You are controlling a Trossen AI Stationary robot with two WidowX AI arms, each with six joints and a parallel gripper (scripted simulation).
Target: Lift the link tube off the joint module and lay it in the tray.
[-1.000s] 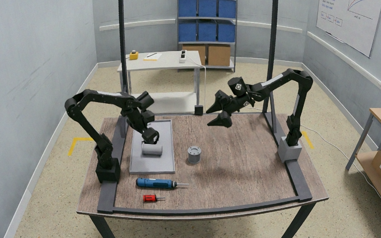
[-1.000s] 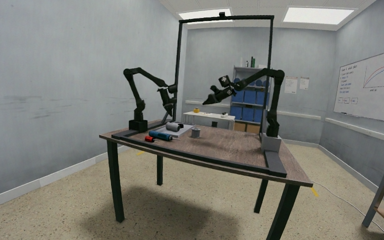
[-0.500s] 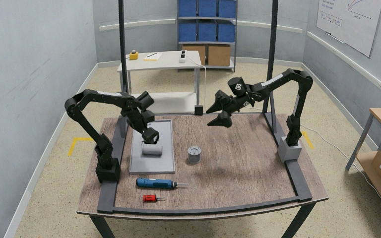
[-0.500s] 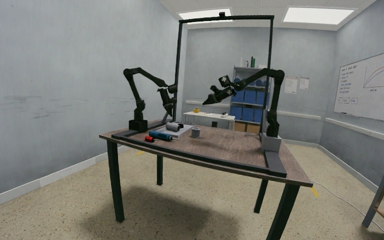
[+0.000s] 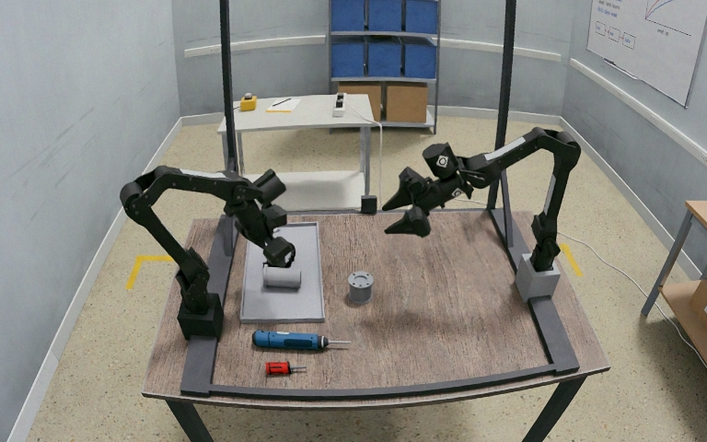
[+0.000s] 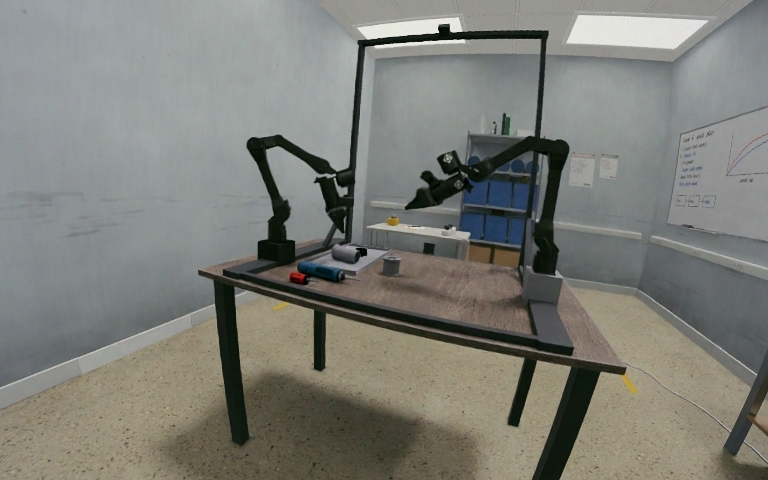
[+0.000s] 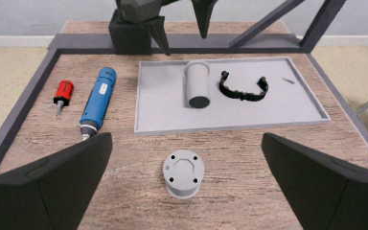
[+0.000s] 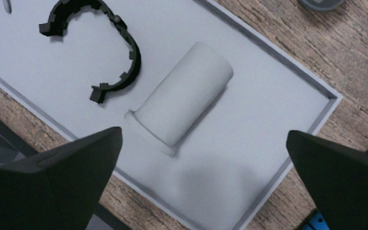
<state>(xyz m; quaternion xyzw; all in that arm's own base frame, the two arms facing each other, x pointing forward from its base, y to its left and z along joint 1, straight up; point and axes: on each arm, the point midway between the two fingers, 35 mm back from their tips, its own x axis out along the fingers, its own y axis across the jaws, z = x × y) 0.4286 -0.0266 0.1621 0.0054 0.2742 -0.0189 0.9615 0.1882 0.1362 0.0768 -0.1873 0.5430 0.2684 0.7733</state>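
The light grey link tube (image 5: 281,276) lies on its side in the grey tray (image 5: 283,304), free of any finger. It also shows in the left wrist view (image 7: 197,85) and the right wrist view (image 8: 182,98). The grey joint module (image 5: 360,286) stands upright on the table right of the tray, alone; it shows in the left wrist view (image 7: 183,173). My right gripper (image 5: 278,262) hangs open just above the tube, fingers wide apart (image 8: 204,133). My left gripper (image 5: 396,215) is open and empty, raised high over the table's far middle (image 7: 186,139).
A black clamp ring and a small pin (image 7: 288,80) lie in the tray beside the tube. A blue electric screwdriver (image 5: 292,340) and a red screwdriver (image 5: 279,368) lie near the front edge. Dark frame posts stand at the back corners.
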